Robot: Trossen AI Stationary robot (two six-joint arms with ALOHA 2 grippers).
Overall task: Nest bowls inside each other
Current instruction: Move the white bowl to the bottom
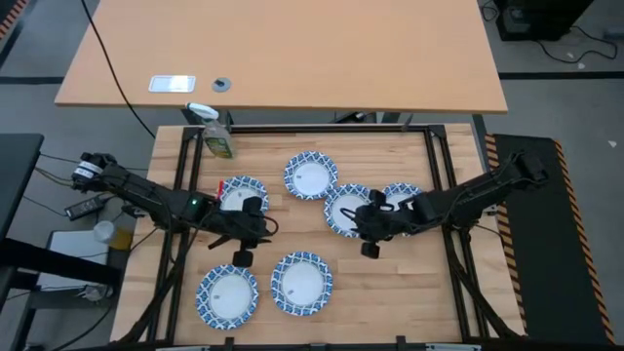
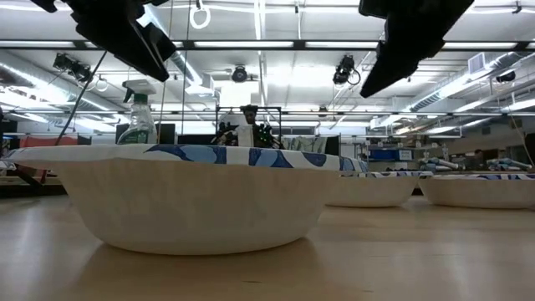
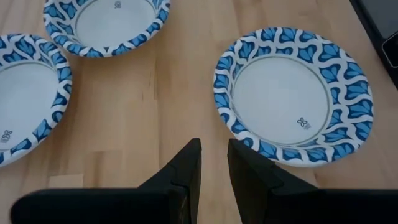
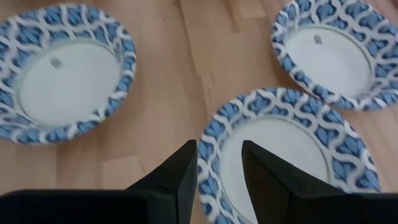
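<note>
- Surface: pale wood. It carries six bowls, all upright, open side up and single, so no nesting has been done. Clock positions below are read from the surface's centre in the high view.
- 12 o'clock bowl: stands free, clear of both arms.
- 2 o'clock bowl: its 5 o'clock rim lies under the right arm's tip. It looks like the likely pick, since it is the nearest rim to that arm.
- 3 o'clock bowl: just beside the 2 o'clock bowl and partly hidden by the right arm. Whether the two rims touch cannot be told.
- 10 o'clock bowl: partly covered by the left arm passing above it.
- 6 o'clock bowl and 7 o'clock bowl: near each other but apart, at the front edge. They are likely receivers for a stack.
- Right pincer: released, with nothing gripped. Its fingers stand apart either side of a bowl's patterned rim, lined up for an edge pinch, which suits a shallow wall. Contact cannot be told.
- Left pincer: released, with a narrow gap and bare wood showing through. It is aimed at the near rim of a bowl ahead but stops short of it. It sits between the 10 and 7 o'clock bowls.
- Bottle: at the 11 o'clock corner, well apart from the bowls and no part of the job.
</note>
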